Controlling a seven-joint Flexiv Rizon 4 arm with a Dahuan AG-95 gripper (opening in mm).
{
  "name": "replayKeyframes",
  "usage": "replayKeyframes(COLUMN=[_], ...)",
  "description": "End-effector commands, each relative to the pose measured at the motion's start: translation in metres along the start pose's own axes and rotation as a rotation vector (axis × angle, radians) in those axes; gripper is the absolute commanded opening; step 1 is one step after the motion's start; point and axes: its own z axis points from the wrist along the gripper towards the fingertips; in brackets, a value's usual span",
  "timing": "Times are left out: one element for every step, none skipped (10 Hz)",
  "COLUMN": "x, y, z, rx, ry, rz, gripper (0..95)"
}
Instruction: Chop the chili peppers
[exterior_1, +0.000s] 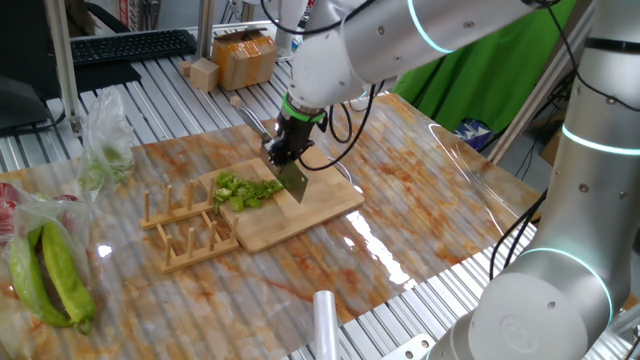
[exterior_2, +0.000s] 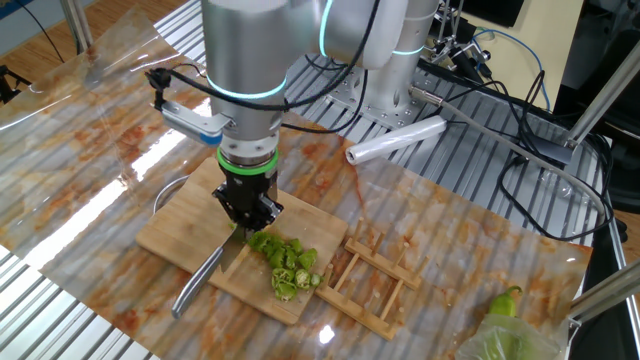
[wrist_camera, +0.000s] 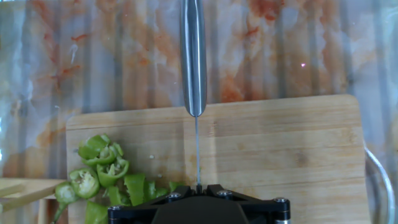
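Clamped in the gripper, whose fingers are closed tight on it, one knife stands on edge over the cutting board. In the hand view its steel handle runs straight up the picture and past the board's far edge, with the thin spine of the blade continuing down to the gripper body. In the other fixed view the handle slants off the board's near long edge.

Just beside the blade lie the chili peppers, cut into a loose heap of bright-green slices on the board. In the hand view about six to eight pieces can be made out, some rings showing pale seeds, but they overlap and an exact count cannot be given. No whole chili with a pointed tip shows, so no single direction can be told; the heap as a whole stretches along the board's length, from the knife toward the wooden rack. In one fixed view the heap sits left of the blade; in the other fixed view the slices spread from the gripper toward the board's end.

One board lies on the marbled mat. One rack touches or nearly touches the board's end. Two larger yellow-green peppers lie in a clear bag well apart. One roll of plastic wrap lies near the mat's edge.
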Motion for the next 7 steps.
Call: replayKeyframes(x=[0.0029, 0.0036, 0.0035, 0.0035, 0.0039, 0.0056, 0.0068], y=[0.0031, 0.003, 0.0023, 0.0025, 0.0026, 0.0029, 0.003], z=[0.0192, 0.0191, 0.0179, 0.0175, 0.0172, 0.0167, 0.0167], rx=[-0.006, -0.004, -0.007, -0.012, -0.015, -0.022, -0.021], ry=[-0.013, -0.013, -0.011, -0.018, -0.016, -0.013, -0.013], rz=[0.009, 0.011, 0.012, 0.017, 0.018, 0.024, 0.027], gripper=[0.0, 0.0, 0.0, 0.0, 0.0, 0.0, 0.0])
